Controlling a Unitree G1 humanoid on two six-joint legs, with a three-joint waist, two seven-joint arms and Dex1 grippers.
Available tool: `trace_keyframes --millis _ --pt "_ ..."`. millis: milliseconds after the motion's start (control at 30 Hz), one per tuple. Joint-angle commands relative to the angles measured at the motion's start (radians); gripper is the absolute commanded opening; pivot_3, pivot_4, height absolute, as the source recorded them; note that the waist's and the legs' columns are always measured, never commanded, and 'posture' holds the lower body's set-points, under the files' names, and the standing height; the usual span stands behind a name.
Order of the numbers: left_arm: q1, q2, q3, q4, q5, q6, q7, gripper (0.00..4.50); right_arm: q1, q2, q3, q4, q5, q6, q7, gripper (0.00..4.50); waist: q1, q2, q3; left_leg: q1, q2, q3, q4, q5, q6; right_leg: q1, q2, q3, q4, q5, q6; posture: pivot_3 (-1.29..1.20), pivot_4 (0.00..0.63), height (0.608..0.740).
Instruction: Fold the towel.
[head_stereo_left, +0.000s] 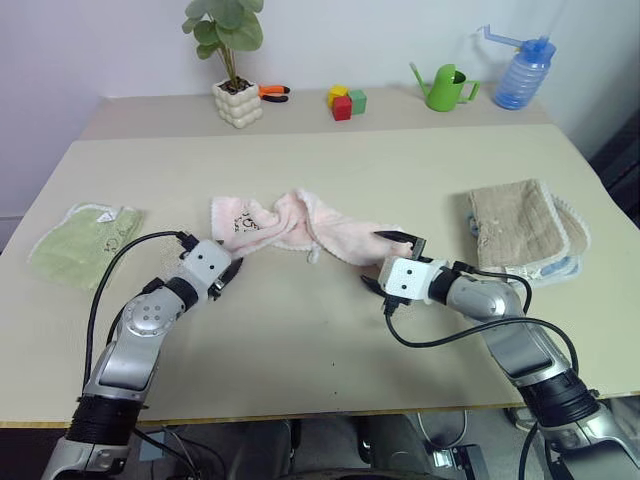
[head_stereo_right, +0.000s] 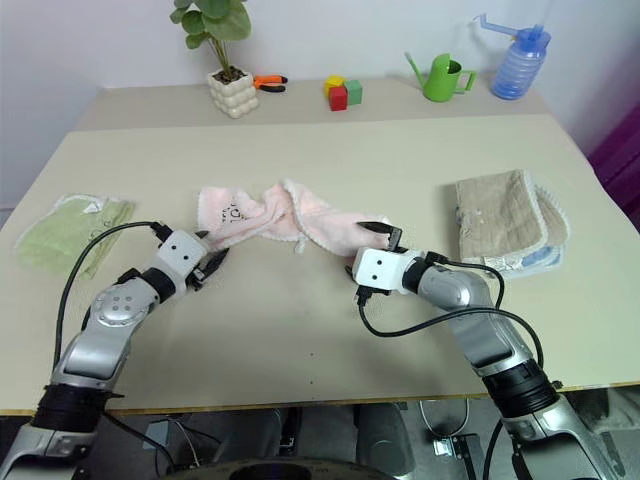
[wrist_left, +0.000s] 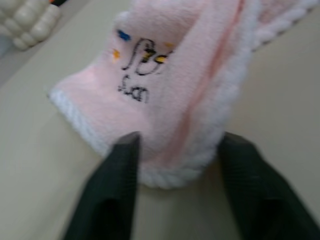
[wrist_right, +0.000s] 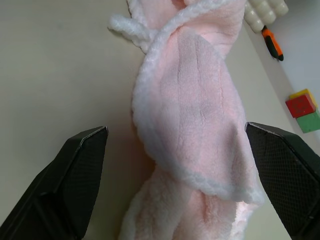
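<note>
The towel (head_stereo_left: 300, 228) lies bunched on the tabletop (head_stereo_left: 320, 340), unfolded. The left gripper (head_stereo_left: 236, 268) at its 8 o'clock end stands partly parted, the right gripper (head_stereo_left: 392, 262) at 4 o'clock wide, neither gripping. Next: pinch both ends and spread it flat.

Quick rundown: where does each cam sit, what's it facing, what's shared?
Head stereo pair: on the head, looking forward and down at the table; both arms, left gripper, right gripper.
Left wrist: along open fingers at the pink towel end with the printed mark.
Right wrist: along wide-open fingers at the towel's twisted other end.
Shared: towel, white plant pot.
</note>
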Motion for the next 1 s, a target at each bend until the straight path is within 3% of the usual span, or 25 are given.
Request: trace_keyframes --millis 33,67,367,600,700,767,933,1000 --pt "-0.001 0.009 0.011 -0.011 0.010 0.000 0.003 0.50 -0.011 0.004 -0.028 -0.034 0.008 -0.007 -0.005 4.50 0.000 0.000 0.000 0.000 0.000 0.000 0.000 0.000 0.000 0.000 0.000 0.000 0.000 0.000 0.000 0.00 0.150 0.731" --pt "-0.004 0.008 0.011 -0.010 0.012 -0.001 0.004 0.05 -0.011 0.004 -0.028 -0.034 0.008 -0.007 -0.005 4.50 0.001 0.000 0.000 0.000 0.000 0.000 0.000 0.000 0.000 0.000 0.000 0.000 0.000 0.000 0.000 0.00 0.150 0.731" --pt "-0.019 -0.013 0.015 0.006 0.023 -0.018 0.028 0.05 0.011 -0.036 -0.025 -0.031 -0.017 -0.053 0.002 4.50 0.003 0.000 0.000 0.000 0.000 0.000 0.000 0.000 0.000 0.000 0.000 0.000 0.000 0.000 0.000 0.00 0.150 0.731" --pt "-0.035 -0.029 0.025 0.007 0.015 -0.011 0.032 0.05 -0.031 -0.056 -0.009 0.085 -0.159 -0.149 -0.113 4.50 0.001 0.000 0.000 0.000 0.000 0.000 0.000 0.000 0.000 0.000 0.000 0.000 0.000 0.000 0.000 0.00 0.150 0.731" --pt "-0.035 -0.032 0.023 0.005 0.014 -0.010 0.030 0.00 -0.067 -0.048 0.001 0.123 -0.191 -0.202 -0.155 3.61 0.001 0.000 0.000 0.000 0.000 0.000 0.000 0.000 0.000 0.000 0.000 0.000 0.000 0.000 0.000 0.00 0.150 0.731" --pt "-0.034 -0.034 0.024 0.002 0.014 -0.009 0.029 0.00 -0.075 -0.047 0.005 0.137 -0.199 -0.227 -0.165 2.78 0.001 0.000 0.000 0.000 0.000 0.000 0.000 0.000 0.000 0.000 0.000 0.000 0.000 0.000 0.000 0.00 0.150 0.731" --pt "-0.022 -0.035 0.025 -0.012 0.011 -0.003 0.026 0.00 -0.076 -0.035 0.017 0.151 -0.199 -0.266 -0.163 0.28 0.001 0.000 0.000 0.000 0.000 0.000 0.000 0.000 0.000 0.000 0.000 0.000 0.000 0.000 0.000 0.00 0.150 0.731" --pt "-0.021 -0.035 0.025 -0.013 0.012 -0.002 0.026 0.00 -0.077 -0.029 0.017 0.153 -0.200 -0.268 -0.162 0.28 0.001 0.000 0.000 0.000 0.000 0.000 0.000 0.000 0.000 0.000 0.000 0.000 0.000 0.000 0.000 0.00 0.150 0.731"
